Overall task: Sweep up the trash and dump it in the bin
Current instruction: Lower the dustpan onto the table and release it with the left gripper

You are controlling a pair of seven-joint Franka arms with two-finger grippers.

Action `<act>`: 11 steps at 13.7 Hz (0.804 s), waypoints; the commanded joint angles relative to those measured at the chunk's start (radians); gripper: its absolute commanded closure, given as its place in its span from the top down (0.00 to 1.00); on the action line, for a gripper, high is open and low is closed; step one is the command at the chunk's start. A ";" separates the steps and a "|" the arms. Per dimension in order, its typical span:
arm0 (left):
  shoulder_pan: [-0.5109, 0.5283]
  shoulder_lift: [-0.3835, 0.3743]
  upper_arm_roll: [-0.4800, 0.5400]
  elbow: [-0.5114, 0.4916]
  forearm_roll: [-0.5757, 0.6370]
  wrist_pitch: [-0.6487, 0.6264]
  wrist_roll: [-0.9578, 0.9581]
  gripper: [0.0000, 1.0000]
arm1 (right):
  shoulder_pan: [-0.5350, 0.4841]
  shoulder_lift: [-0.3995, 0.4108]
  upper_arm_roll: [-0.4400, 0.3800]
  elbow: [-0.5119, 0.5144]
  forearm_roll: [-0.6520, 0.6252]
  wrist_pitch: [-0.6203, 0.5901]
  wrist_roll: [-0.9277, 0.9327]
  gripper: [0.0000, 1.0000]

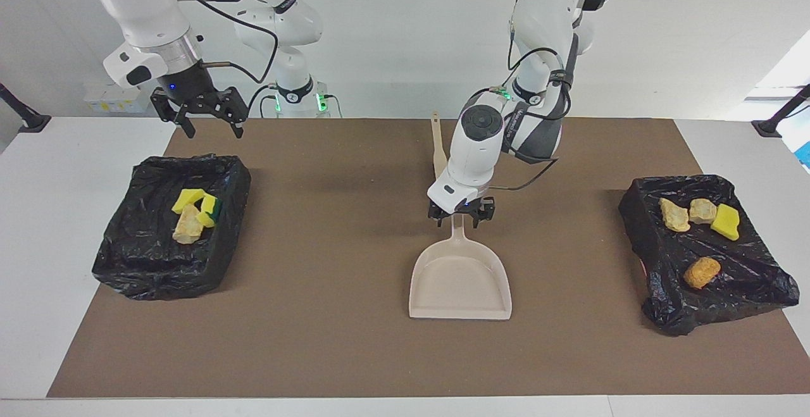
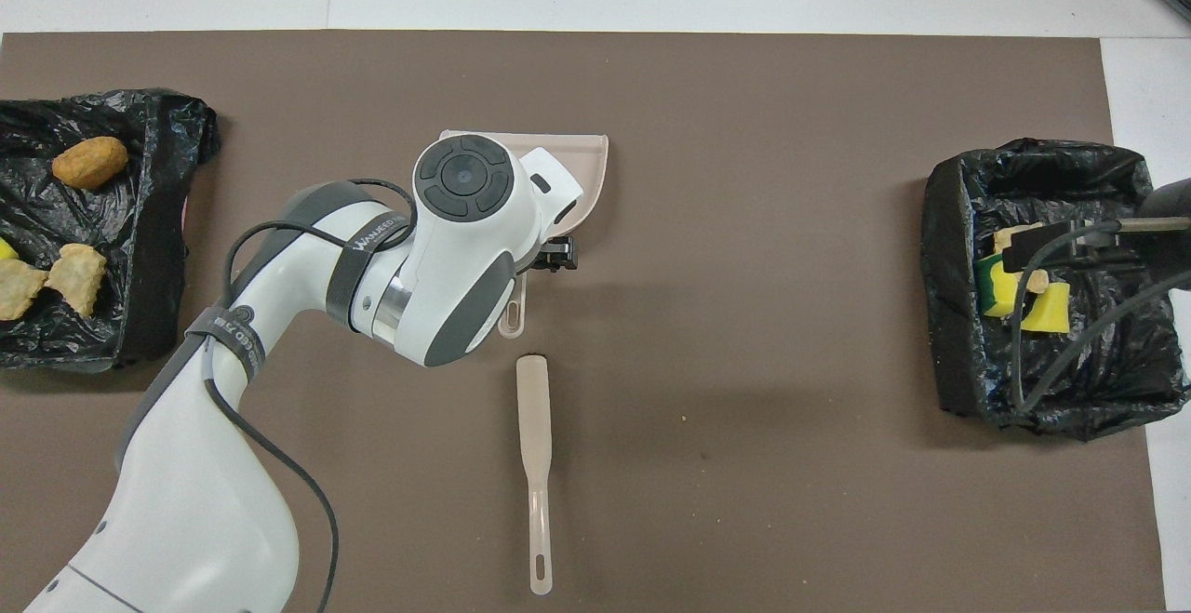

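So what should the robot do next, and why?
Probably lift the left gripper straight up, away from the dustpan. Its jaws stand open over the handle, the dustpan lies flat and empty on the mat, and the trash already sits in the two black bins. The right gripper waits.

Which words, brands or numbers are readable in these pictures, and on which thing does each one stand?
"WANJEED...": on the strap around the left arm, overhead view; its last letters are hidden.
Black band lower on the same arm: lettering too blurred to read.
Dustpan, brush and bin bags: no text visible.
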 commanded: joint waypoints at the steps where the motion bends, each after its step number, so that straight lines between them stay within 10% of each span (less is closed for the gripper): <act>1: -0.012 -0.022 0.019 -0.011 -0.003 0.016 0.007 1.00 | -0.004 -0.009 -0.001 -0.012 0.006 0.007 -0.026 1.00; 11: 0.204 -0.292 0.030 -0.016 -0.005 -0.223 0.229 1.00 | -0.004 -0.009 -0.001 -0.012 0.006 0.007 -0.024 1.00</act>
